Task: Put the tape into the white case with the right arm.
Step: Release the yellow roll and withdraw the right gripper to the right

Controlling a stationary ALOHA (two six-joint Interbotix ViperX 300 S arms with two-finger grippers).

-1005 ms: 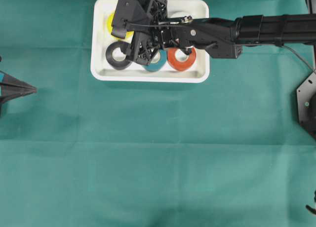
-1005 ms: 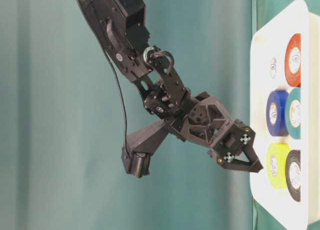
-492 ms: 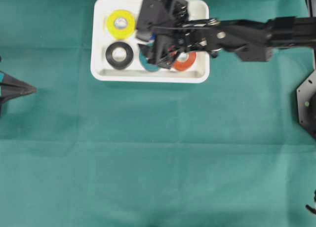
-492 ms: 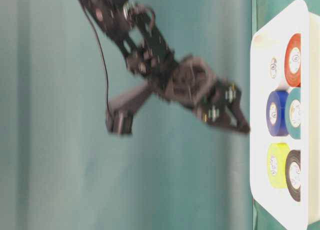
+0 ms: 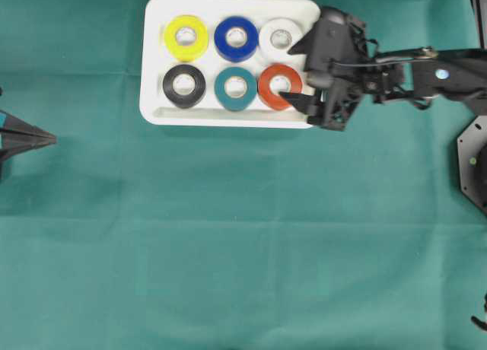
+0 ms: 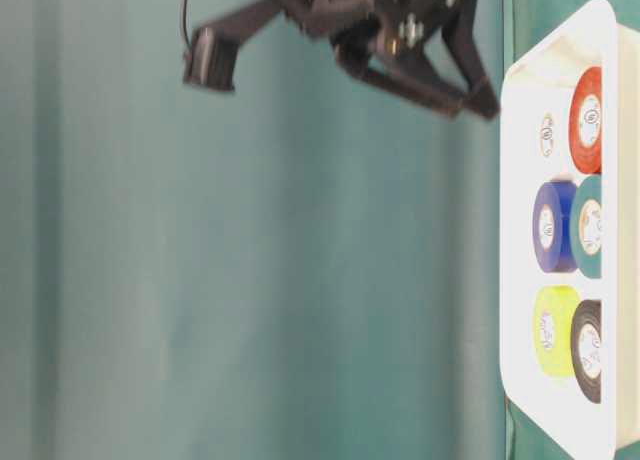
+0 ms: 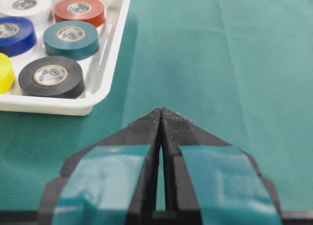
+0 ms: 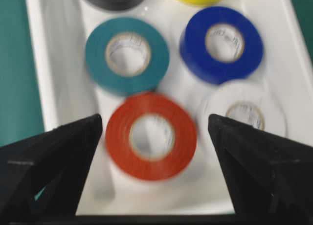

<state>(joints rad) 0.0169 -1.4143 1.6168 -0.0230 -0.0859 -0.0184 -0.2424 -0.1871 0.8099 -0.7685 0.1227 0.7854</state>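
Note:
The white case (image 5: 152, 61) holds several tape rolls lying flat: yellow (image 5: 186, 36), blue (image 5: 235, 37) and white (image 5: 280, 38) at the back, black (image 5: 183, 84), teal (image 5: 235, 87) and red (image 5: 279, 86) in front. My right gripper (image 5: 293, 74) hovers open over the case's right end and holds nothing. In the right wrist view its jaws (image 8: 154, 120) stand wide on either side of the red roll (image 8: 151, 135), well above it. The table-level view shows the right gripper (image 6: 478, 95) clear of the case (image 6: 515, 230). My left gripper (image 7: 161, 112) is shut and empty.
Green cloth covers the table (image 5: 243, 251). The left gripper (image 5: 46, 138) rests at the far left edge, apart from the case (image 7: 58, 106). The right arm (image 5: 426, 61) stretches in from the right. A black base part (image 5: 473, 163) sits at the right edge.
The right arm has drawn back to the right, from over the case's middle to its right end, jaws still open. All the rolls now show.

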